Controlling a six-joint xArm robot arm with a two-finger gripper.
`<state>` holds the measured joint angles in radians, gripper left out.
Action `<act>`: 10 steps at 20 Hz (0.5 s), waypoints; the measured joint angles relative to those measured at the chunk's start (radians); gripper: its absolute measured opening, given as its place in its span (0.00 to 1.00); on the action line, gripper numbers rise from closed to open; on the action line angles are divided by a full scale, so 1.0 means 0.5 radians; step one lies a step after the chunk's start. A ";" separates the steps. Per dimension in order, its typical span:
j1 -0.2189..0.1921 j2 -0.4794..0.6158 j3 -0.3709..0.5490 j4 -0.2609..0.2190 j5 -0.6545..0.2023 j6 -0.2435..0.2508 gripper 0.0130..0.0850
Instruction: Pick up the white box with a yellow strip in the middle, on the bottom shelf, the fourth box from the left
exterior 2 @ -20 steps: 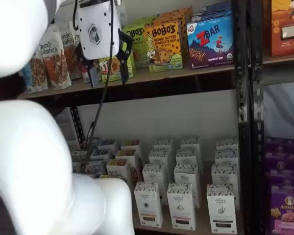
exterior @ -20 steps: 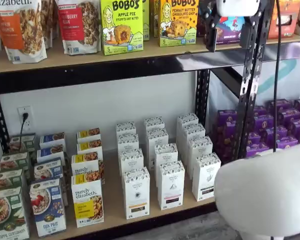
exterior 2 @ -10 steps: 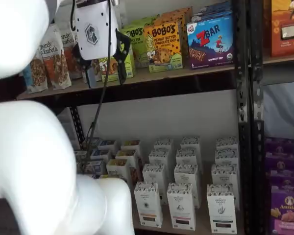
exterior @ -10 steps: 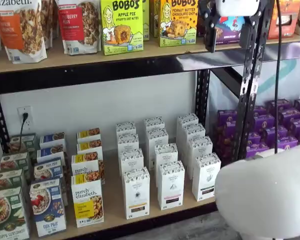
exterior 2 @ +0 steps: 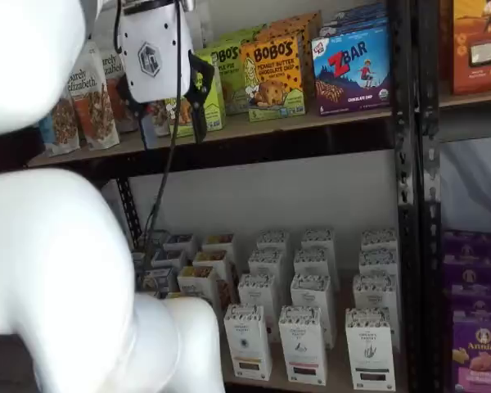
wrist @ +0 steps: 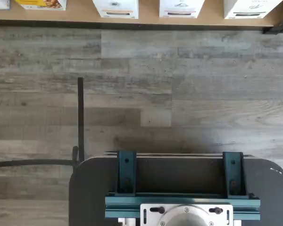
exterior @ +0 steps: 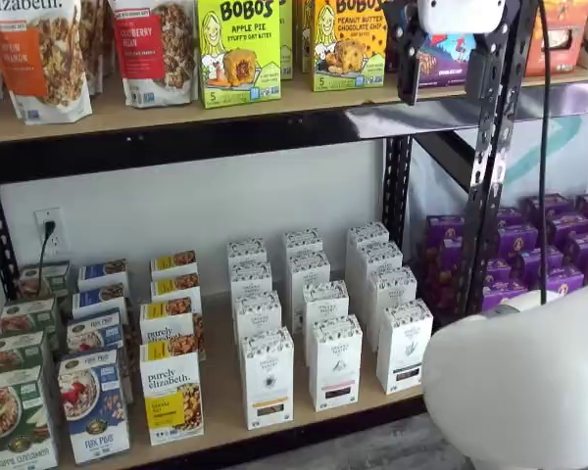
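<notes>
- Standing front of its column on the bottom shelf (exterior: 225, 416): the white box (exterior: 268, 378), just right of the purely elizabeth box (exterior: 171, 395).
- gripper (exterior 2: 170, 123) well above the white box, by the Bobo's boxes (exterior 2: 272, 78), fingers spread wide, holding nothing.

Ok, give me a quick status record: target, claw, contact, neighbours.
target: white box, upright, front of its row on the bottom shelf
claw: open, empty, up level with the upper shelf, far above the target
contact: none
neighbours: purely elizabeth box on one side, like white carton on the other, more of its own kind behind
</notes>
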<state>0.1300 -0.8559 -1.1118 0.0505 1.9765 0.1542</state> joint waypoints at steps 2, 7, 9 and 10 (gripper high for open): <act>-0.001 0.002 0.003 -0.001 0.006 -0.001 1.00; -0.009 -0.020 0.064 0.004 -0.036 -0.008 1.00; -0.002 -0.038 0.114 -0.006 -0.083 -0.006 1.00; 0.006 -0.042 0.132 -0.016 -0.099 -0.003 1.00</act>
<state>0.1327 -0.8770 -1.0457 0.0427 1.9268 0.1526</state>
